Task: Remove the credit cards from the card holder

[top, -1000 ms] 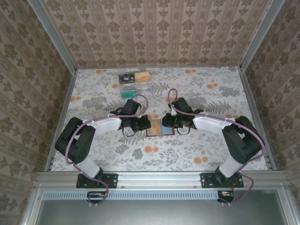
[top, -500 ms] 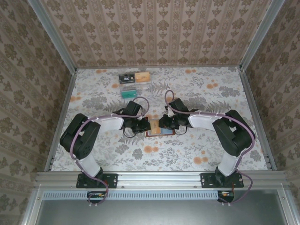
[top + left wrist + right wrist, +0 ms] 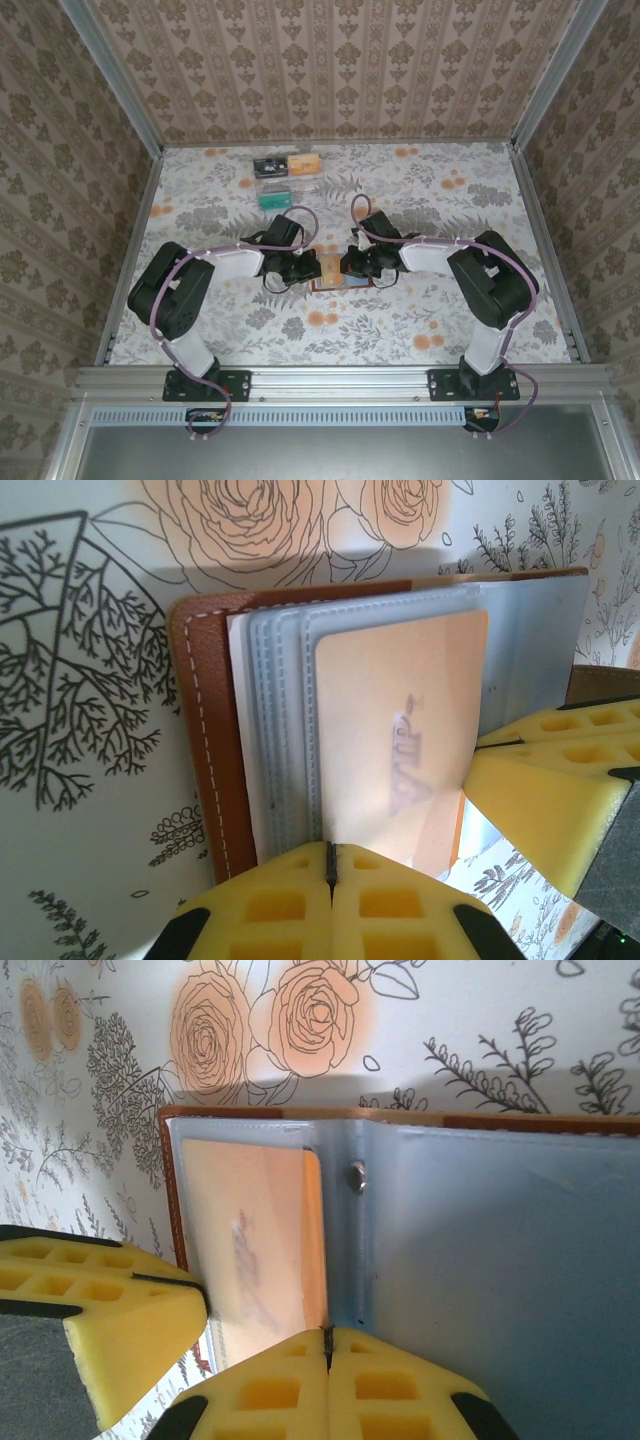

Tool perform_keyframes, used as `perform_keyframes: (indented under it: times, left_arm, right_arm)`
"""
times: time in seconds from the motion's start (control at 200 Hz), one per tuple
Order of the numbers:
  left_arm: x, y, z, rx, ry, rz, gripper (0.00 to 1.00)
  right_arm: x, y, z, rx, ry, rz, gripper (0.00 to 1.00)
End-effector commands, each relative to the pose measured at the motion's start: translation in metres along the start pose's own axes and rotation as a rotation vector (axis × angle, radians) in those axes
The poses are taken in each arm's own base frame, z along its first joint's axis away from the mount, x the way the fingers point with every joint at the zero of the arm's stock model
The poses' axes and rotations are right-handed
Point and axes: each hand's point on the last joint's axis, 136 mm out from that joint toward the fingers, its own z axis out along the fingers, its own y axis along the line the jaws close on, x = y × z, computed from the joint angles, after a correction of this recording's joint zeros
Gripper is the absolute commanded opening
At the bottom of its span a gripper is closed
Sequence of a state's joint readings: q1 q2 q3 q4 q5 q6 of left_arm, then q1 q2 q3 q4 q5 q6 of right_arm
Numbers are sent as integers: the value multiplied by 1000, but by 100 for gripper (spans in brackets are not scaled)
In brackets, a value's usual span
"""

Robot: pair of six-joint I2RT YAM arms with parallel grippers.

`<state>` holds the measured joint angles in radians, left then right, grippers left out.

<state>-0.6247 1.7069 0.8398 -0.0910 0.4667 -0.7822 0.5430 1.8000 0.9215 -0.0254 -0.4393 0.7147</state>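
L gripper (image 3: 330, 858) pads together, tips on open card holder (image 3: 205, 730), orange card (image 3: 400, 720) just ahead; R gripper (image 3: 328, 1338) closed too, at fold.

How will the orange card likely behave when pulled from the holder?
Probably stiff: the card lies flat with straight edges. Its edge looks very thin, so likely light and hard to pinch. The open holder looks soft leather and may slide along unless pinned.

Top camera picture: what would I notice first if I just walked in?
The left end effector and right end effector sit close together at the middle of the flowery table. Between them lies an open brown card holder with an orange card in it.
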Motion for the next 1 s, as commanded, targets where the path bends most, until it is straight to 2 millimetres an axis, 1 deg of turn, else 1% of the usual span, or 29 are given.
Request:
perform_keyframes:
  times: [0.0,0.11,0.22,0.295,0.365,0.385,0.415,0.44,0.5,0.555,0.625,0.695,0.77,0.875,0.995]
  left_arm:
    - [6,14,3,-46,25,-21,0]
    - [7,21,2,-72,24,-31,0]
    - [8,24,2,-78,26,-38,0]
    - [8,23,2,-74,27,-37,0]
    - [7,21,2,-68,29,-35,0]
    - [7,21,3,-67,30,-34,0]
    - [7,20,3,-66,31,-35,0]
    - [6,20,3,-64,33,-34,0]
    - [7,19,4,-60,37,-31,0]
    - [7,19,5,-59,40,-31,0]
    - [8,18,5,-56,45,-28,0]
    - [8,17,5,-55,48,-29,0]
    - [8,17,4,-54,46,-28,0]
    - [9,17,2,-59,41,-25,0]
    - [8,18,0,-64,36,-20,0]
  right_arm:
    - [-5,-1,-7,-2,-18,6,0]
    - [-5,-9,-14,5,-36,20,0]
    - [-2,-16,-16,8,-26,32,0]
    - [0,-17,-16,2,-21,31,0]
    - [0,-14,-14,-19,-17,29,0]
    - [0,-13,-14,-24,-14,30,4]
    - [-1,-12,-13,-30,-15,32,14]
    - [-1,-12,-12,-33,-15,35,19]
    - [-3,-11,-9,-42,-14,39,24]
    - [-3,-10,-5,-54,-10,45,25]
    - [-3,-11,-1,-58,-5,56,24]
    - [-2,-13,2,-62,2,64,22]
    - [-1,-15,3,-55,3,66,17]
    - [0,-21,-1,-28,-7,68,5]
    - [-3,-28,-10,-13,-29,80,1]
